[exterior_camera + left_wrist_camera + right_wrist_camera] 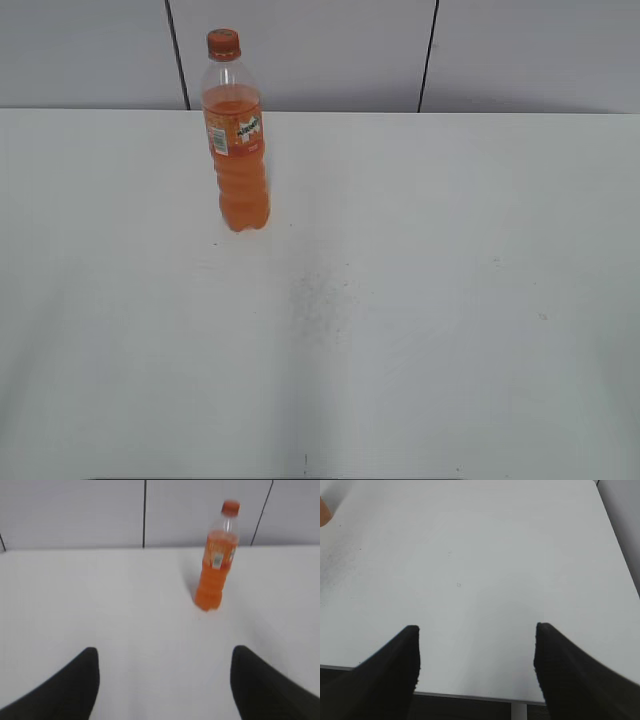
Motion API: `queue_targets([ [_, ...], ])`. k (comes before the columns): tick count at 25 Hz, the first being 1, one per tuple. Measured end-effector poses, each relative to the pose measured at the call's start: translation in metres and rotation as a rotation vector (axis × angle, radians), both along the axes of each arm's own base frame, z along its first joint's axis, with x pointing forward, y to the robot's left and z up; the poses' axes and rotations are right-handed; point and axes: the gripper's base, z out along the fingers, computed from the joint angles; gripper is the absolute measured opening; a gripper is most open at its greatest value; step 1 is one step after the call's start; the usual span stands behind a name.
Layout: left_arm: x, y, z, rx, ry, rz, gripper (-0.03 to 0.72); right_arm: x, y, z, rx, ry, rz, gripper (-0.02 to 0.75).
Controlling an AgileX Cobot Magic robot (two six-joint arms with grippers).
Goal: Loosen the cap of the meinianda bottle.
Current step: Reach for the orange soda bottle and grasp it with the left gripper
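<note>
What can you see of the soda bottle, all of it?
The bottle is tall clear plastic, holding orange liquid up to its shoulder, with a ribbed lower body and an orange label with a green-white logo. Its orange cap is on. It stands upright, left of centre on the white table, near the wall. Nothing touches it.

Lighting even and diffuse across all three views; white desk [420, 300] bright, no hard glare; exterior view slightly soft and grainy, a faint grey speckled patch at frame centre; meinianda bottle [237, 130] casts only a weak shadow at its base; left wrist view noticeably blurred, bottle label unreadable, pale shadow left of the bottle; end effector fingers [65, 690] near-black, featureless, lower corners; right wrist view sharper, fingers [390, 670] equally dark.
</note>
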Motion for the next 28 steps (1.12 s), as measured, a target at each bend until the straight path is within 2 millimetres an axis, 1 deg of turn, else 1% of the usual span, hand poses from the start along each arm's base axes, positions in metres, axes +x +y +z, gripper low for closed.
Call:
queue_targets([
  [2, 0.007, -0.001, 0.012, -0.009, -0.064, 0.001, 0.499, 0.000, 0.000, 0.000, 0.000, 0.000, 0.000, 0.534],
  [4, 0.017, -0.002, 0.020, -0.012, -0.108, 0.002, 0.499, 0.000, 0.000, 0.000, 0.000, 0.000, 0.000, 0.534],
  [7, 0.038, -0.004, 0.031, -0.013, -0.166, -0.001, 0.499, 0.000, 0.000, 0.000, 0.000, 0.000, 0.000, 0.534],
  [8, 0.045, -0.005, 0.033, -0.017, -0.197, -0.005, 0.499, 0.000, 0.000, 0.000, 0.000, 0.000, 0.000, 0.534],
  [11, 0.072, -0.009, 0.031, -0.030, -0.294, -0.013, 0.499, 0.000, 0.000, 0.000, 0.000, 0.000, 0.000, 0.534],
  [15, 0.112, -0.014, 0.011, -0.003, -0.357, -0.012, 0.499, 0.000, 0.000, 0.000, 0.000, 0.000, 0.000, 0.534],
  [20, 0.158, -0.024, -0.018, 0.050, -0.292, -0.061, 0.499, 0.000, 0.000, 0.000, 0.000, 0.000, 0.000, 0.534],
  [22, 0.173, -0.031, -0.025, 0.052, -0.291, -0.106, 0.499, 0.000, 0.000, 0.000, 0.000, 0.000, 0.000, 0.534],
  [23, 0.184, -0.035, -0.033, 0.052, -0.271, -0.133, 0.499, 0.000, 0.000, 0.000, 0.000, 0.000, 0.000, 0.534],
  [25, 0.196, -0.042, -0.040, 0.043, -0.289, -0.198, 0.499, 0.000, 0.000, 0.000, 0.000, 0.000, 0.000, 0.534],
  [28, 0.216, -0.054, -0.061, 0.027, -0.269, -0.300, 0.499, 0.000, 0.000, 0.000, 0.000, 0.000, 0.000, 0.534],
])
